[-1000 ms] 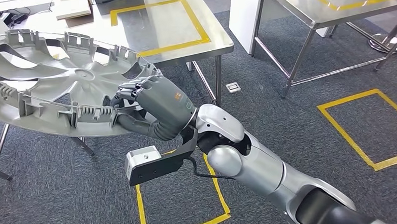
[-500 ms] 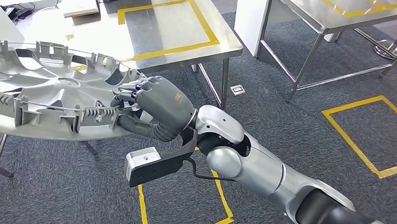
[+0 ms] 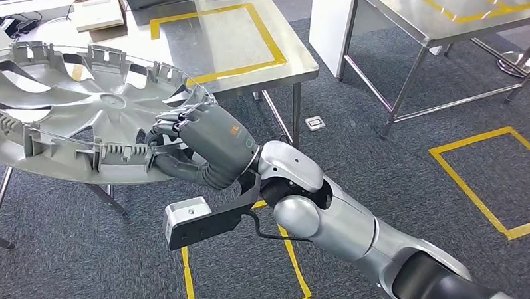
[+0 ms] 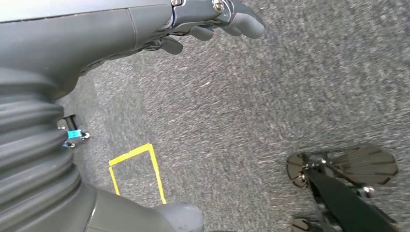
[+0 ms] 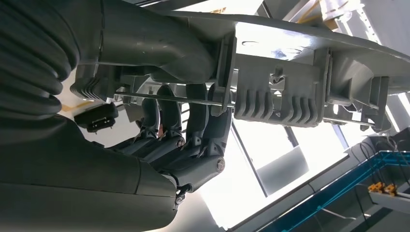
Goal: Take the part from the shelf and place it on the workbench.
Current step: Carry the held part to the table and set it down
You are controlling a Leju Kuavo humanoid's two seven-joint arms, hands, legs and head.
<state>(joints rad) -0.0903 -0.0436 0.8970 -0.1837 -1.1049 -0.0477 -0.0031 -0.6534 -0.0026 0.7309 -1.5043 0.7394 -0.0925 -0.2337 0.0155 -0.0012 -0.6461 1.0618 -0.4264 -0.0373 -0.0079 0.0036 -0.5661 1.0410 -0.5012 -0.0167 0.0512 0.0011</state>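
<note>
- Shifted only slightly in the view since half a second ago, the part hangs over the surface edge.
- Right hand grips its rim.
- Left hand fingers apart, holding nothing.

Grey wheel-cover part held in the air, partly over the desk's near edge.

The part is a large, round, grey plastic disc with curved spoke-like cut-outs fanning from a smooth centre, and a raised rim set with ribbed clips and upright tabs all round. A thin wire ring runs along the inside of those clips. It lies nearly flat, inner side up, slightly tilted. The right hand grips it at the rim, fingers over the top and thumb beneath. The far half of the part overlaps the near edge of the steel desk, close to the yellow-taped rectangle; the near half hangs over the carpeted floor.
</note>
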